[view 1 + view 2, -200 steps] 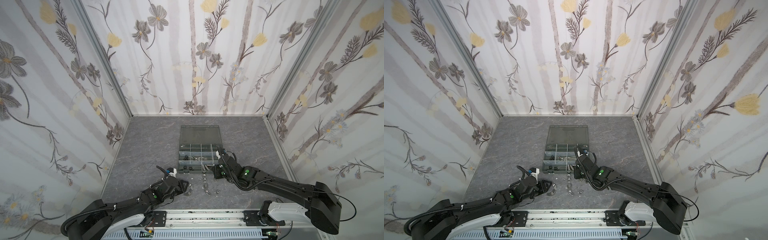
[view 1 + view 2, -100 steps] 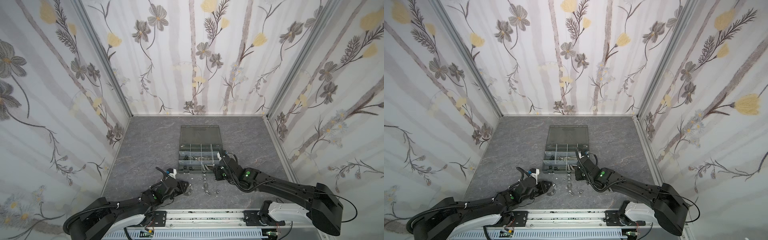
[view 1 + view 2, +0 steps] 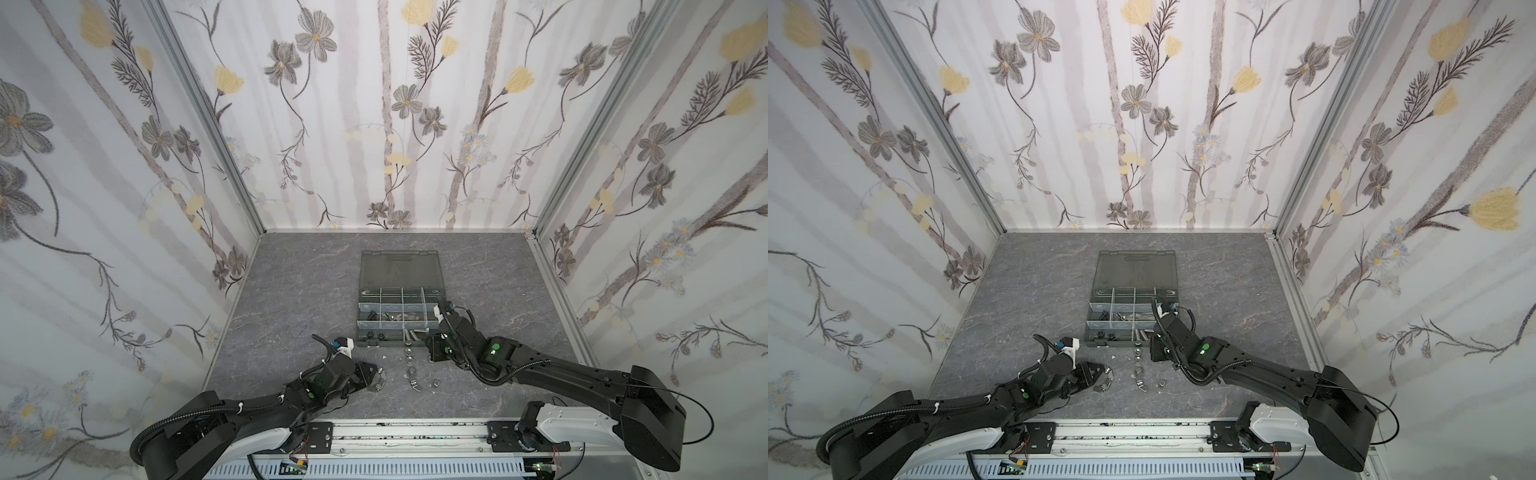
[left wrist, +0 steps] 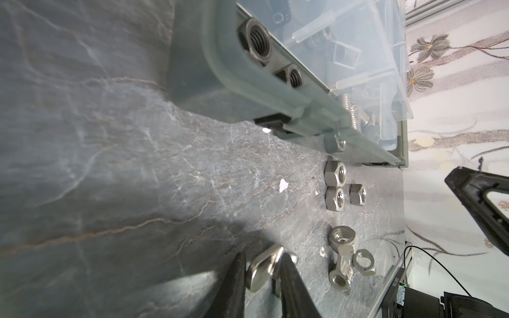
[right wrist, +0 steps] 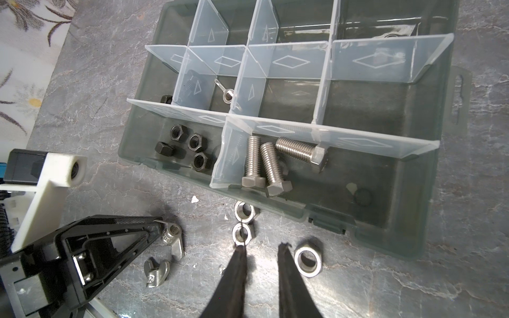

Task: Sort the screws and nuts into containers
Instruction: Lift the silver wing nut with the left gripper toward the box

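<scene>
In the left wrist view the left gripper (image 4: 262,257) runs off the picture's edge. The wing nut (image 4: 259,271) pinched between its fingers is blurred and partly covered by them, and the near corner of the organizer box (image 4: 192,68) is soft too. In the right wrist view the right gripper (image 5: 261,246) is cut off at the edge and the box's farthest row is cropped. A black screw (image 5: 189,81) behind a translucent divider (image 5: 201,85) shows only as a smudge — and whether one fingertip touches the silver nut (image 5: 242,234) cannot be told. In both top views the loose nuts (image 3: 411,371) are too small to tell apart by shape — the right gripper's tips hide under its own wrist.
</scene>
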Action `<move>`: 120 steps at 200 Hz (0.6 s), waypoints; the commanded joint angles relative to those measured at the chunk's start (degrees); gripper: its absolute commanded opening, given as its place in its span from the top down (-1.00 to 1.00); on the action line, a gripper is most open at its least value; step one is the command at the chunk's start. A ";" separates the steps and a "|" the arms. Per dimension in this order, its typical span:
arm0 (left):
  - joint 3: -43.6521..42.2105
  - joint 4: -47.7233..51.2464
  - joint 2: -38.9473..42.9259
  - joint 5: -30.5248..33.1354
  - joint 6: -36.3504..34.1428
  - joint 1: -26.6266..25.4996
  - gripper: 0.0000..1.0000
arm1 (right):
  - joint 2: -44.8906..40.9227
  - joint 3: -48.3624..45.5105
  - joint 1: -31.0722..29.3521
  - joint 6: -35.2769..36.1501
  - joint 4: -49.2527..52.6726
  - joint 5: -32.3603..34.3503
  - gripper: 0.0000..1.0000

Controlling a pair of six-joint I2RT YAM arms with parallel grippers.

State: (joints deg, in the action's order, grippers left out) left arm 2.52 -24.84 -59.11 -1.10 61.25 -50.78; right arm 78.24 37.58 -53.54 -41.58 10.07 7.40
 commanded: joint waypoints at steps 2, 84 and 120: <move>0.62 0.67 -0.30 -0.28 0.28 0.15 0.51 | -0.19 0.04 0.01 -0.79 -1.81 -0.17 0.54; 1.54 0.39 -1.28 -0.64 0.01 0.08 0.62 | 0.07 -0.07 -0.04 -1.04 -1.98 -0.28 0.53; 1.95 0.37 -0.41 0.08 0.18 0.07 0.69 | -0.28 -0.31 -0.01 -1.04 -1.90 -0.19 0.54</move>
State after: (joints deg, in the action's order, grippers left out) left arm 3.75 -24.51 -60.07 -1.69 61.30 -50.76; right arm 78.19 37.39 -53.56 -41.95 10.04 7.40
